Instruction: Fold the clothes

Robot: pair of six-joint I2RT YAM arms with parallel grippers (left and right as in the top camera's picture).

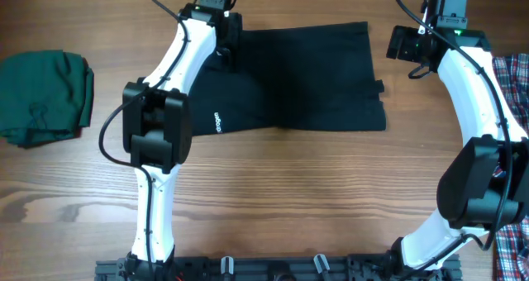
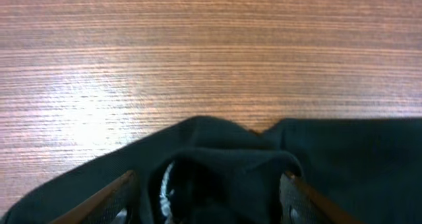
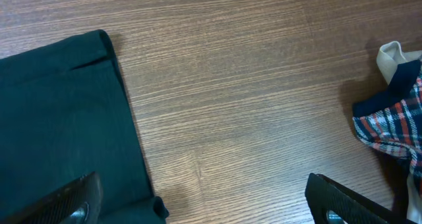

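Currently a black shirt (image 1: 306,78) lies flat on the far middle of a wooden worktop (image 1: 289,190), seen from above. It forms a rough rectangle with no sleeves sticking out, so at least one fold appears to be done. A small white logo (image 1: 219,121) shows near its near-left edge, and a little tab of fabric pokes out on its right side.

The left claw (image 1: 223,45) is over the shirt's far-left corner. In its wrist view the two fingers (image 2: 115,197) are spread wide, with a bunched, collar-like hump of black cloth rising between them. The jaws have not closed on the cloth, so it looks like a grasp not yet made.

The right claw (image 1: 407,45) hangs just beside the shirt's far-right corner, over bare wood. Its wrist view shows it gaping wide and holding nothing, with the shirt's edge off to one side.

A dark green garment (image 1: 45,95) sits folded at the left end of the worktop, well apart. A red, white and blue plaid shirt (image 1: 514,83) lies at the right edge.

Judging from the shape, the task is partway through. The rectangle is wide and would likely need folding over again to make a compact bundle.
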